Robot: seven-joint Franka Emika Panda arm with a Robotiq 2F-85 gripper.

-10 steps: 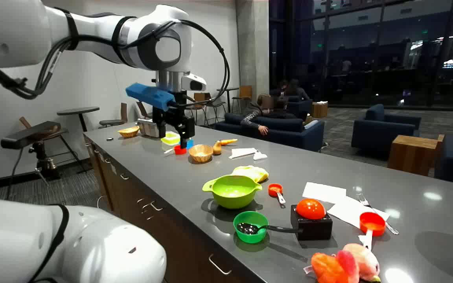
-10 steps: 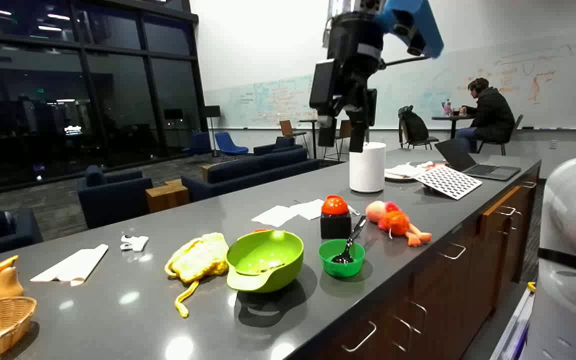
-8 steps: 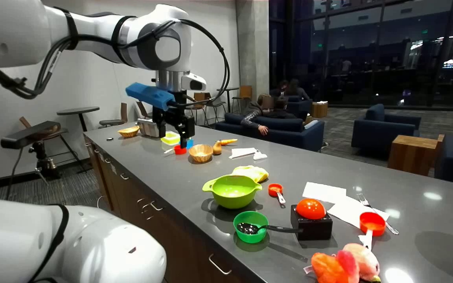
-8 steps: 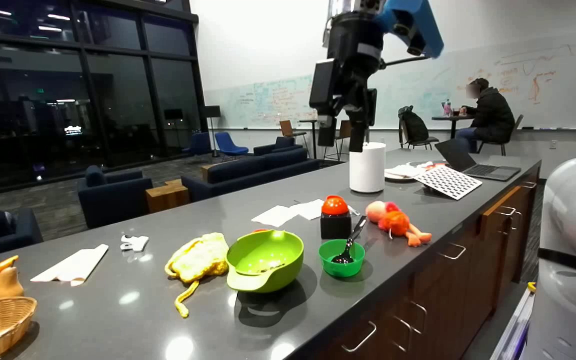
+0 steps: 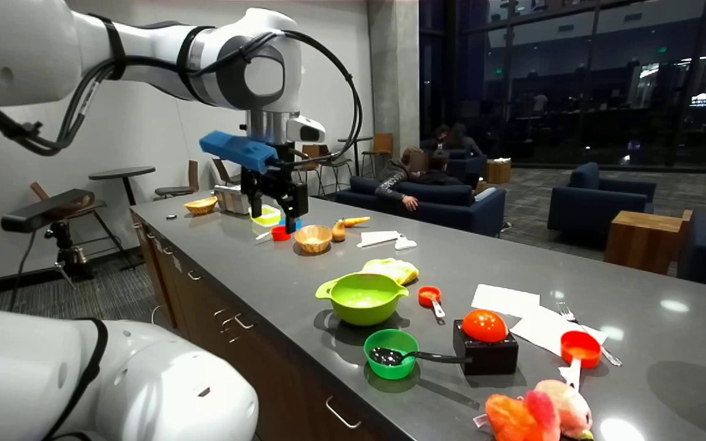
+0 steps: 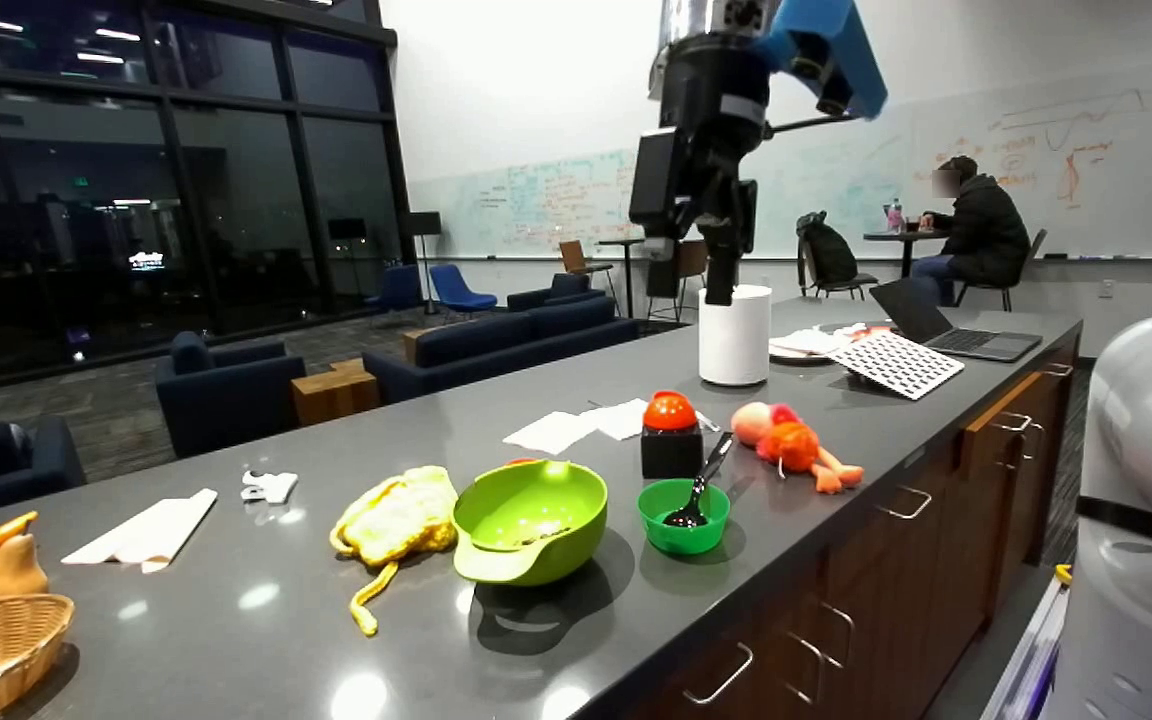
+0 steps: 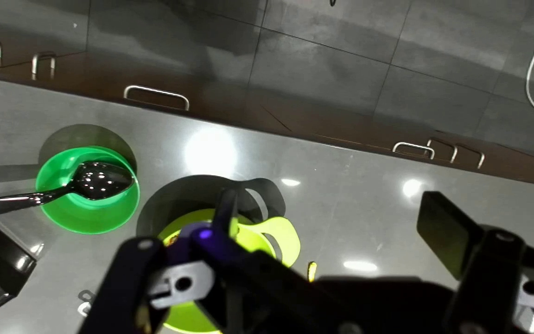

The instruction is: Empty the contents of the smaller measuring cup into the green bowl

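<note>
In an exterior view, the mixing bowl stands on the countertop toward the drawer-side edge, with the small bowl before it, nearer that edge, and a spoon resting inside. Behind the mixing bowl lies a fabric bundle; to the bowl's right, the smaller measuring cup. Right of the small bowl stands a push-button box, napkins behind it, the larger measuring cup to its right, a plush toy before that cup. Toward the far end, a gourd lies right of a wicker basket.
</note>
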